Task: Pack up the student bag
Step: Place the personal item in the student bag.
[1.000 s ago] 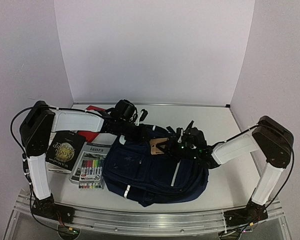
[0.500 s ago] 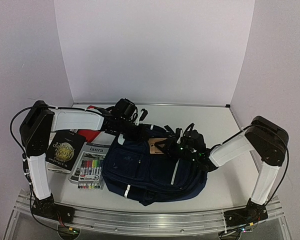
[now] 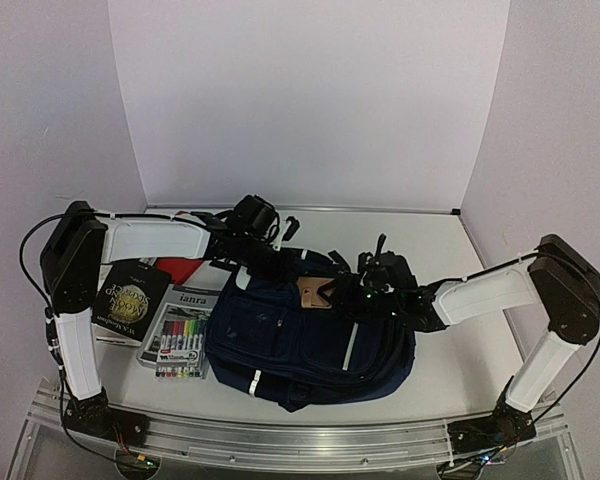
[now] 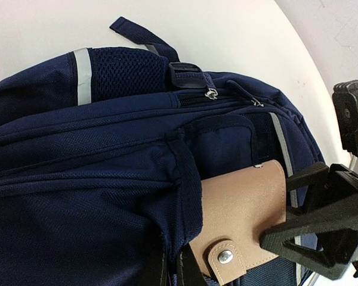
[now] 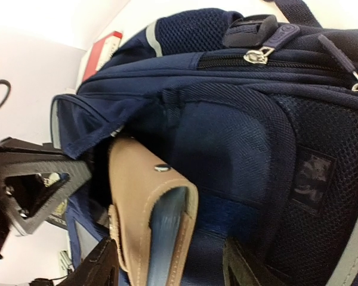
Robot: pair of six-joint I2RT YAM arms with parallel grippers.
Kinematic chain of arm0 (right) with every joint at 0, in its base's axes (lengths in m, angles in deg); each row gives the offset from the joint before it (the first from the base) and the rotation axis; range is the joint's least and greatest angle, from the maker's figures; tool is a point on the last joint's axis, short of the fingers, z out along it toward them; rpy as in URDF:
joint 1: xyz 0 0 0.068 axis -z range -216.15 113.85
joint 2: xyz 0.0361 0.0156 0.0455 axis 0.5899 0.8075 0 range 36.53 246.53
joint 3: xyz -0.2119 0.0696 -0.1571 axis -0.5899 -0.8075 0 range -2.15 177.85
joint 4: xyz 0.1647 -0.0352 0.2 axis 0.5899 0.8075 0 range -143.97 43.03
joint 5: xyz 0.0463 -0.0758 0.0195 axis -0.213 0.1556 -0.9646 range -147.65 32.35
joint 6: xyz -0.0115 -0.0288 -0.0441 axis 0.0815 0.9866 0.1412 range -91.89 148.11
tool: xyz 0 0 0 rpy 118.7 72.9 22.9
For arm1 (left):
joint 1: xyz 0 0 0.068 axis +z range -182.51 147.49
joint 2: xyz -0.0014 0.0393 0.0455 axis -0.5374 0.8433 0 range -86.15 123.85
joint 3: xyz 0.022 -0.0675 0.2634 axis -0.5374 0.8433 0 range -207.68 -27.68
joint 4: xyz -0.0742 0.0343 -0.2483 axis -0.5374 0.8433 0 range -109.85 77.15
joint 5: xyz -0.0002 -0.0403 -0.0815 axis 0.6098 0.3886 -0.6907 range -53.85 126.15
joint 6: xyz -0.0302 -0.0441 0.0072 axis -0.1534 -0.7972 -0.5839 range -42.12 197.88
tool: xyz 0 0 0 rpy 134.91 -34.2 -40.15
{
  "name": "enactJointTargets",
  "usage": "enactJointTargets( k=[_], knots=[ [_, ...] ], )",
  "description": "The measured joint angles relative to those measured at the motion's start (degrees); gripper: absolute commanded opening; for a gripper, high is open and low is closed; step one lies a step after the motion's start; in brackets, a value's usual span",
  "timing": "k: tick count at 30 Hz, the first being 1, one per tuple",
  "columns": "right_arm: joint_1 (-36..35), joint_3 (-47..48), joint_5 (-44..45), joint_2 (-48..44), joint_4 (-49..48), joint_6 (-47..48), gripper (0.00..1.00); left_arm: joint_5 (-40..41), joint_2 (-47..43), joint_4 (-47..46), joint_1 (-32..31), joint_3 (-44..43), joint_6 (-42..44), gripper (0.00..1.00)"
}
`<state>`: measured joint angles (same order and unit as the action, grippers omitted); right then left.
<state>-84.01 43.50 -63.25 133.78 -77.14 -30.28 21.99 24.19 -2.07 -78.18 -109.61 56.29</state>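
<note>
The student bag [image 3: 300, 345], navy with grey stripes, lies in the middle of the table. A tan leather-covered notebook [image 3: 314, 293] with a snap strap sticks halfway out of its open top pocket. My left gripper [image 3: 248, 262] is shut on the fabric edge of the bag's opening [image 4: 188, 196] and holds it up; its gripper [image 4: 176, 265] shows at the bottom of the left wrist view. My right gripper [image 3: 352, 296] is open, its jaws straddling the notebook [image 5: 149, 220]. Its left finger [image 5: 101, 268] is against the cover, its right finger [image 5: 244, 268] apart from it.
A black book [image 3: 130, 300], a pack of coloured markers [image 3: 180, 340] and a red item [image 3: 180, 268] lie left of the bag under my left arm. White walls close in the table's back and sides.
</note>
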Motion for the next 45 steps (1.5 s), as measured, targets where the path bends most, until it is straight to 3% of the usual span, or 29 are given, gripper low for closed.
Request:
enactJointTargets(
  k=[2,5,20,22,27,32,40,45],
  knots=[
    [0.1,0.1,-0.5,0.5,0.1,0.4,0.19,-0.1,0.0,0.4,0.0,-0.2,0.6,0.0],
    [0.1,0.3,-1.4,1.1,-1.0,-0.2,0.0,-0.4,0.0,1.2,0.0,-0.2,1.6,0.0],
    [-0.6,-1.4,1.5,0.9,-6.4,-8.5,0.0,-3.1,0.0,7.4,0.1,-2.7,13.0,0.04],
    [-0.5,-1.4,1.5,0.9,-6.8,-9.0,0.0,-2.8,0.0,8.6,0.0,-3.2,14.5,0.13],
    [0.6,-1.4,1.9,0.9,-6.1,-8.9,0.0,-1.3,0.0,10.2,-1.2,-5.2,15.4,0.5],
    [1.3,-1.1,0.1,2.5,-7.3,-8.5,0.0,0.8,-0.8,8.9,-2.4,-5.2,12.1,0.66],
    [1.4,-0.2,-2.1,6.3,-10.9,-8.7,0.0,8.6,-2.2,10.6,-3.8,-5.7,8.3,0.68],
    [1.4,0.0,-2.6,7.6,-12.5,-9.1,0.0,13.1,-0.8,12.9,-4.5,-7.2,6.4,0.63]
  ],
)
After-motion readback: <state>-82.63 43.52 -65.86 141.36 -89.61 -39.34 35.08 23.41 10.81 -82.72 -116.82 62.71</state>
